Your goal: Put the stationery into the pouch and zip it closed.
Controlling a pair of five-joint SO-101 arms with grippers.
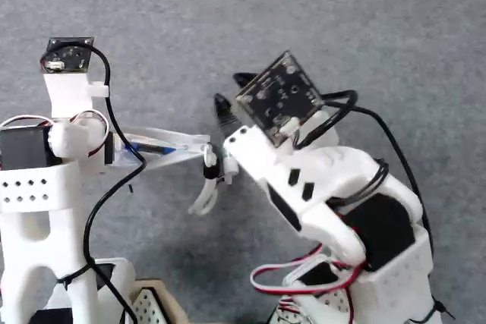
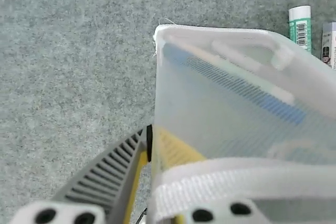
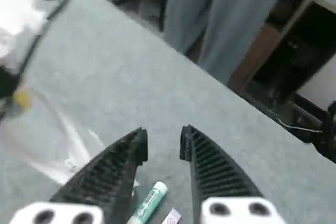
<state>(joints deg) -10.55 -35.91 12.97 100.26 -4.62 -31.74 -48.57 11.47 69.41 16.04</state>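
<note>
My left gripper (image 1: 120,149) is shut on one end of the clear pouch (image 1: 171,149), which it holds out sideways above the grey table. A blue pen (image 1: 152,147) lies inside the pouch (image 2: 231,93). Just past the pouch's far end, a green-and-white glue stick (image 2: 300,27) and another small stick (image 2: 329,43) lie on the table. My right gripper (image 1: 231,98) hovers open beside that far end, nothing between its black fingers. In the right wrist view the glue stick (image 3: 149,203) lies below the open gripper (image 3: 164,135), with the pouch (image 3: 47,140) off to one side.
Grey felt (image 1: 364,43) covers the whole table, with free room at the back and right. A perforated white mounting part with a beige edge sits at the front edge between the arm bases. A person's trouser legs (image 3: 231,19) stand beyond the table's far edge.
</note>
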